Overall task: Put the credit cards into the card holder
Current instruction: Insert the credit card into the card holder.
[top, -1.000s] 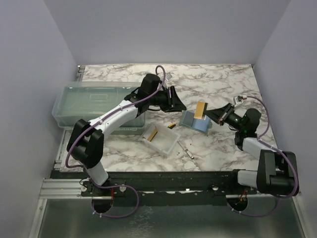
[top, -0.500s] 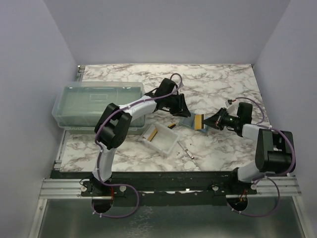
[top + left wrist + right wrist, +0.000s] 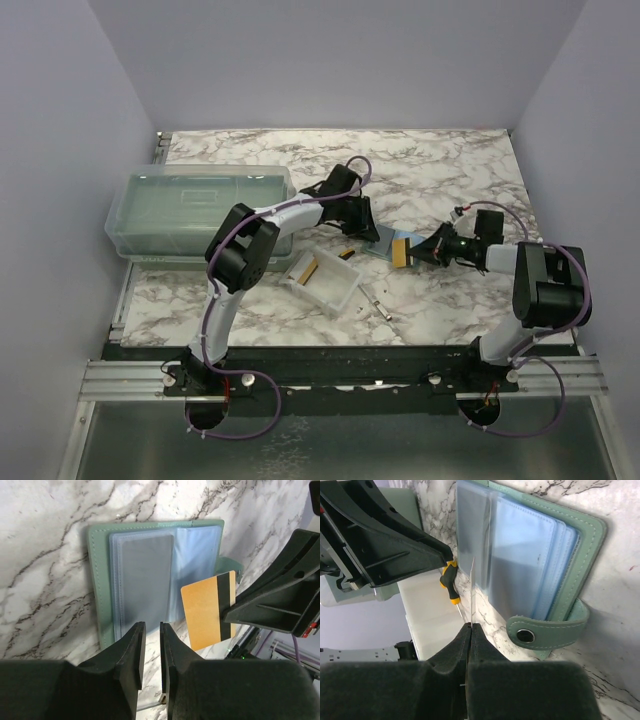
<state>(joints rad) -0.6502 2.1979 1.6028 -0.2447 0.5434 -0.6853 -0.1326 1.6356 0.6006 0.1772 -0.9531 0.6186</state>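
At 9 o'clock on the marble tabletop (image 3: pixel 440 170) stands a large translucent lidded box (image 3: pixel 190 205). At 5 o'clock of it lies a small clear plastic tray (image 3: pixel 338 292) with one gold card (image 3: pixel 308 268) inside. An orange-handled tool (image 3: pixel 347 253) lies just off the tray's 1 o'clock corner, and a small metal pin (image 3: pixel 379 304) lies at the tray's 3 o'clock.

The left end effector (image 3: pixel 150 629) hangs over the near edge of the card holder (image 3: pixel 150 565). Its jaws stand a narrow gap apart, with nothing seen between them.

There is one card holder. It lies spread open and flat near the middle of the tabletop, at 2 o'clock of the tray. It has a sage-green stitched cover and pale blue clear sleeves fanned inside, and its snap strap (image 3: pixel 540 632) points towards the right arm. A grey rectangle shows through one sleeve; I cannot tell whether it is a card.

Two cards are in view, both gold. The second is a gold credit card (image 3: pixel 205 612) with a black stripe, held on edge at the holder's 3 o'clock side, just above the sleeves. The right end effector (image 3: pixel 470 629) is clamped tight on it. The two end effectors crowd the holder from opposite sides.
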